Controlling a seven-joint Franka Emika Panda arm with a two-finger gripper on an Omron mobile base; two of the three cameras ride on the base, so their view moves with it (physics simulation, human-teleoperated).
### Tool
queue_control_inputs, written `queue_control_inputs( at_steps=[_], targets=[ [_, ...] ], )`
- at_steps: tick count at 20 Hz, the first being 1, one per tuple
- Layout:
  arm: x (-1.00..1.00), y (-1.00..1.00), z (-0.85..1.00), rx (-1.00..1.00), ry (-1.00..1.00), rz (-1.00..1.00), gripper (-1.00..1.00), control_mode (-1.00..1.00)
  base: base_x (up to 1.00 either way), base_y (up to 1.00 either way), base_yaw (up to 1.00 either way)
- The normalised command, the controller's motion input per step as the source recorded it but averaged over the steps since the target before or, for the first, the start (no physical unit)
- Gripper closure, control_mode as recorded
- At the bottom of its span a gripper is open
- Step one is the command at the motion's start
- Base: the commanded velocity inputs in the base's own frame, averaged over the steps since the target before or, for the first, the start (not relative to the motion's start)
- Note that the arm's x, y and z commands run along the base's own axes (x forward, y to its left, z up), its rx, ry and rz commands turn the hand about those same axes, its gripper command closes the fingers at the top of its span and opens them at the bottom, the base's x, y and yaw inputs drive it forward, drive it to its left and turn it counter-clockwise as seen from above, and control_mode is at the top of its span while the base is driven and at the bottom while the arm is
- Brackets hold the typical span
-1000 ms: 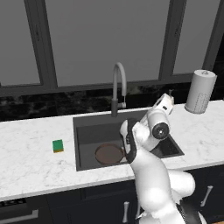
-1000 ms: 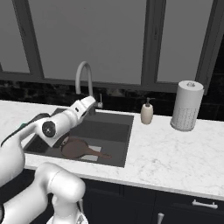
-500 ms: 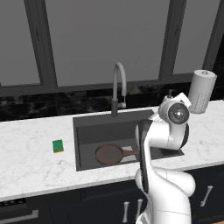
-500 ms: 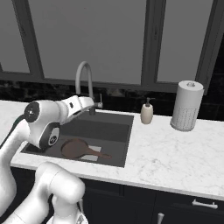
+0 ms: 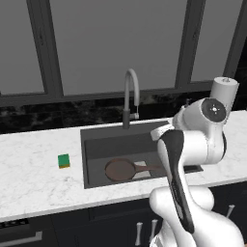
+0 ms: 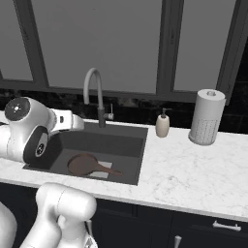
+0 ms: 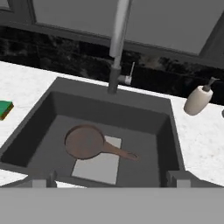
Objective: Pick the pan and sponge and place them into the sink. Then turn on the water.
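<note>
The pan [image 7: 85, 141] lies in the sink [image 7: 164, 127], handle toward 3 o'clock. The sponge [image 7: 4, 109] sits on the counter [image 7: 26, 83] at 9 o'clock. The gripper [image 7: 114, 178] hangs above the basin, jaws wide and empty

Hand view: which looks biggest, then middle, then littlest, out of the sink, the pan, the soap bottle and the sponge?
1. The sink, by far the biggest.
2. The pan, lying in the sink.
3. The soap bottle.
4. The sponge, littlest, but the picture's edge cuts it off, so its place after the bottle is unsure.
</note>
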Motion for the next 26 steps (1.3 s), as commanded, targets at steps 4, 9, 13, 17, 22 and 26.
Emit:
queue_control_inputs(
  at_steps=[4, 9, 13, 17, 22, 26],
  targets=[
    [-0.04, 1.0, 0.02, 0.3, 0.27, 0.0, -1.0, -1.0, 0.0, 0.0, 0.0],
    [-0.01, 1.0, -0.02, 0.11, 0.27, -0.02, -1.0, -1.0, 0.0, 0.0, 0.0],
    [0.08, 1.0, -0.33, -0.02, 0.13, -0.1, -1.0, -1.0, 0.0, 0.0, 0.0],
    [0.39, 0.79, -0.52, -0.04, 0.11, -0.13, -1.0, -1.0, 0.0, 0.0, 0.0],
    [0.54, 0.55, -0.44, 0.0, 0.2, -0.09, -1.0, -1.0, 0.0, 0.0, 0.0],
    [0.44, 0.39, -0.29, 0.05, 0.27, 0.0, -1.0, -1.0, 0.0, 0.0, 0.0]
  ],
)
